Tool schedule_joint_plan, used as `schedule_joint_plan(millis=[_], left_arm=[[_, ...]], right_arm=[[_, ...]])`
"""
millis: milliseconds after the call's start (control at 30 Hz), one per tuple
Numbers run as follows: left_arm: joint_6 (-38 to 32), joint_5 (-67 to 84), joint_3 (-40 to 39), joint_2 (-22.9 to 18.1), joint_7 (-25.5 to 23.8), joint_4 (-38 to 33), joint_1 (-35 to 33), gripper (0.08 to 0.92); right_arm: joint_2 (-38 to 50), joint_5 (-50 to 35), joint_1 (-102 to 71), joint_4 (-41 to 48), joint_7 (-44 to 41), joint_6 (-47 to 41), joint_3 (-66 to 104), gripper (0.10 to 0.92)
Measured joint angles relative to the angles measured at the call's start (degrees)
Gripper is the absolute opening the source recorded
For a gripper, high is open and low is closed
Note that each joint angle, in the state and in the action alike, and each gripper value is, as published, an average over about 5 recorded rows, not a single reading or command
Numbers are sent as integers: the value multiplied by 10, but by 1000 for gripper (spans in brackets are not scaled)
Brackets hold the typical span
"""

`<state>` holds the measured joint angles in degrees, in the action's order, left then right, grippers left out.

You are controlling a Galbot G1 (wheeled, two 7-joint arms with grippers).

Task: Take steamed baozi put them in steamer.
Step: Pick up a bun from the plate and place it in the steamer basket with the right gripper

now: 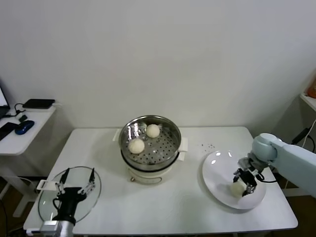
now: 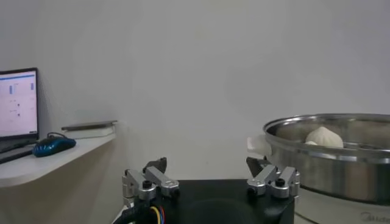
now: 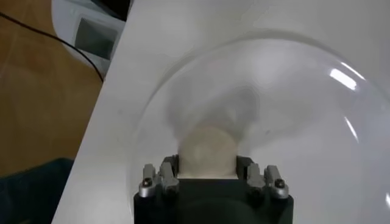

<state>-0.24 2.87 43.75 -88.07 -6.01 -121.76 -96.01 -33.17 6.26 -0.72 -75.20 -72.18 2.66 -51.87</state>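
Right gripper closed on a bun on the plate, two buns already in the steamer.

From the left: the left gripper (image 1: 75, 188) waits with its fingers spread wide and empty above the glass lid (image 1: 49, 203) at the table's near left corner. In the middle the steamer (image 1: 170, 143) holds two steamed baozi (image 1: 137, 145), apart from each other on the perforated floor. At the right, the right gripper (image 1: 245, 183) is down on the white plate (image 1: 215, 175), its fingers flanking a third bun (image 3: 207, 152); they are already pressing it. The bun looks soft, light and easily dented, likely a little tacky, so a gentle squeeze across its widest middle seems safest.
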Motion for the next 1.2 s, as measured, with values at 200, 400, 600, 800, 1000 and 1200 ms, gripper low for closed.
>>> schedule_joint_plan(millis=[200,400,600,800,1000,1200], left_arm=[[0,-2,-2,0,0,-2,0,823],[1,-4,0,-1,0,-3,0,823],[2,-6,1,-2,0,-6,-1,823],[4,-7,1,-3,1,-8,-1,823],[5,-7,2,-3,1,-9,-3,823],[6,-7,3,-3,1,-10,-5,823]], right_arm=[[-5,-6,47,-27,-10,16,-19,611],[-22,11,126,-66,-21,49,-46,611],[-54,41,204,-105,-26,97,-59,611],[-101,68,270,-136,-28,147,-61,611],[-155,92,304,-144,-27,181,-60,611],[-220,107,314,-129,-26,203,-63,602]])
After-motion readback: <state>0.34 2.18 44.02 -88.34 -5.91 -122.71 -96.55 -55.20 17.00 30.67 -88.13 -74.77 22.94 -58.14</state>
